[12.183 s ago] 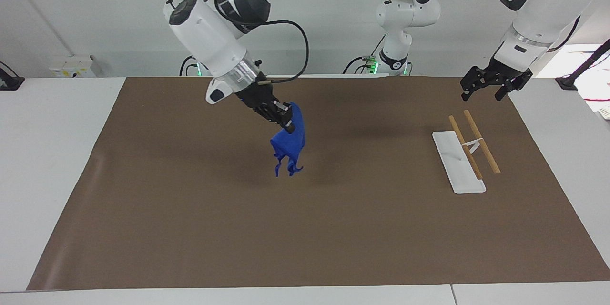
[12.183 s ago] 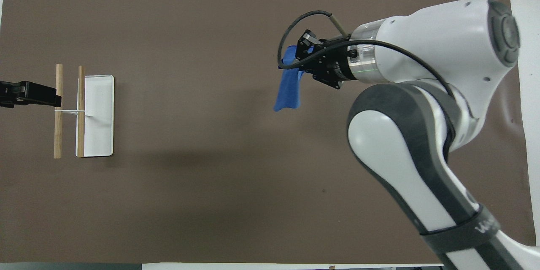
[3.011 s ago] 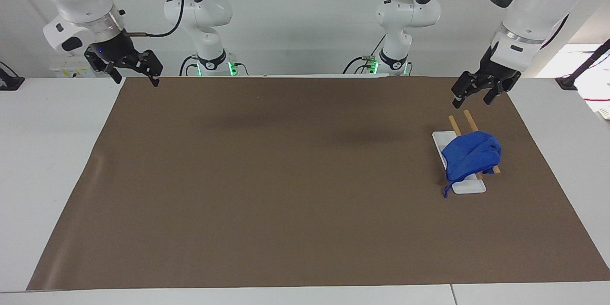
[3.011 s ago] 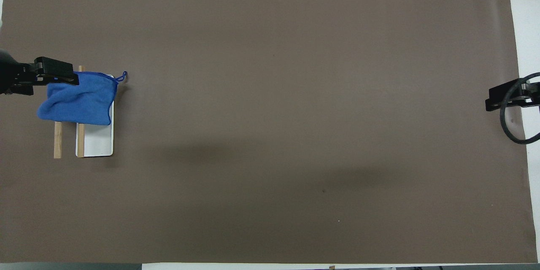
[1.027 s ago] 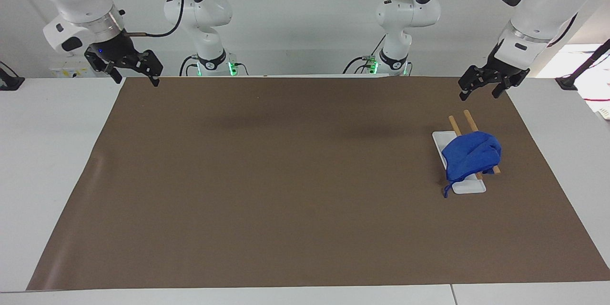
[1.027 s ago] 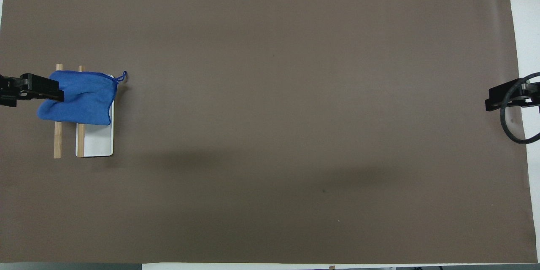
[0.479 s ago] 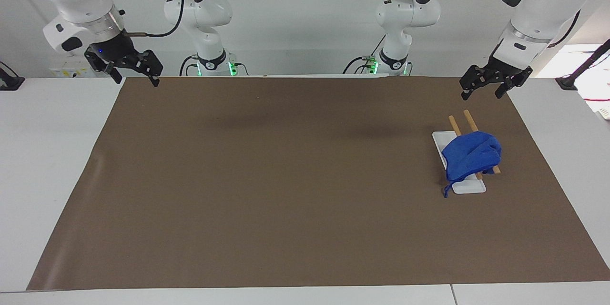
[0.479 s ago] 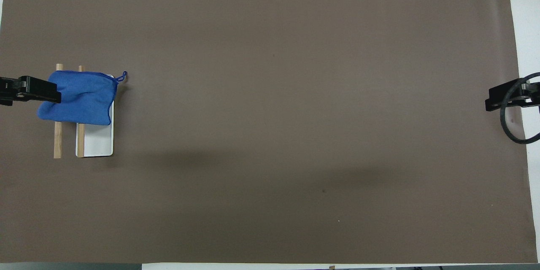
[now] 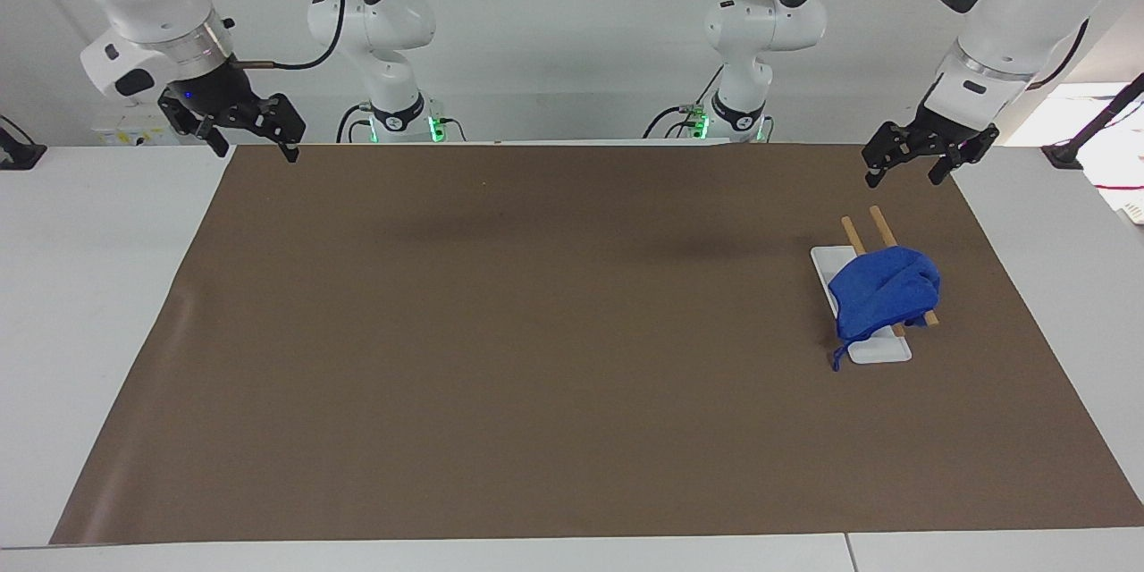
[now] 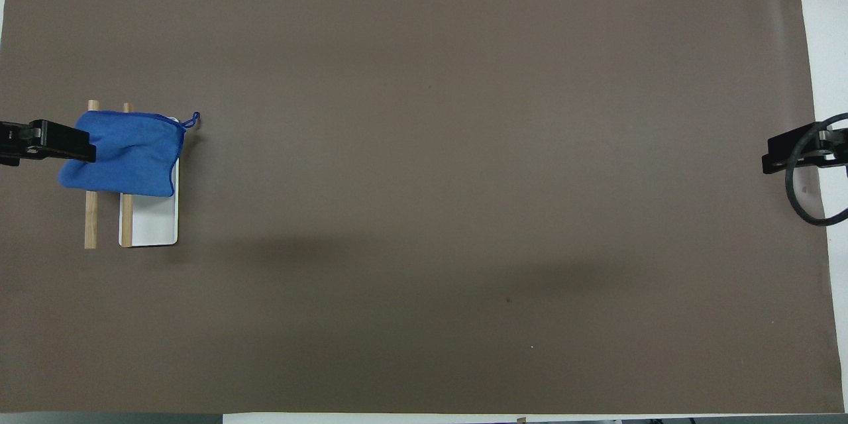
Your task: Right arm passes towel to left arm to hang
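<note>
Both arms raised, waiting – towel [image 9: 880, 290] draped on rack [image 9: 862, 344].

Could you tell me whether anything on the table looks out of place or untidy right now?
Only slightly: the towel is draped bunched over the rack's two wooden bars rather than spread flat, its cord loop dangling at the base. Both the left gripper and right gripper hang open, holding nothing.

Towel [image 9: 883, 290] soft cloth; rack rods [image 9: 879, 228] wood; mat [image 9: 536, 357] matt.
</note>
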Controlling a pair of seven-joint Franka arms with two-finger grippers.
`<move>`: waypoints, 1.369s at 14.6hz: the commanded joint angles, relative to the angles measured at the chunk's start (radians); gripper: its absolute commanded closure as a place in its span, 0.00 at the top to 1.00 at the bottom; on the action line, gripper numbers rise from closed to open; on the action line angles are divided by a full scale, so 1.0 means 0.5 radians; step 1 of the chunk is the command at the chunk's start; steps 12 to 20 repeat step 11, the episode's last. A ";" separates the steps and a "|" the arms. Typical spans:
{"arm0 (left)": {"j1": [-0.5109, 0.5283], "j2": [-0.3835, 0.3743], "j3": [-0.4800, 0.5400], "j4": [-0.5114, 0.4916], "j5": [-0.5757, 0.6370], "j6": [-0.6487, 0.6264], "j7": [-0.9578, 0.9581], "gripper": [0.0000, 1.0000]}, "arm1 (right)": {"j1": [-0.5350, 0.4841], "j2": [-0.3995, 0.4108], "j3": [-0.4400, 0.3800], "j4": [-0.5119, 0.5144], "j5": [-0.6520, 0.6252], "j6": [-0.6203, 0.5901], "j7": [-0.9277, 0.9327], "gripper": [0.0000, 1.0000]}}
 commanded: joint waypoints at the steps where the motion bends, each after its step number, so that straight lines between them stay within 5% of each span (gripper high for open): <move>1: 0.003 -0.022 -0.001 -0.015 0.036 -0.024 0.026 1.00 | -0.005 -0.011 0.001 -0.005 0.013 0.018 -0.069 1.00; 20: 0.006 -0.025 -0.001 -0.025 0.033 -0.015 0.014 1.00 | -0.005 -0.008 0.001 0.010 0.013 0.018 -0.097 1.00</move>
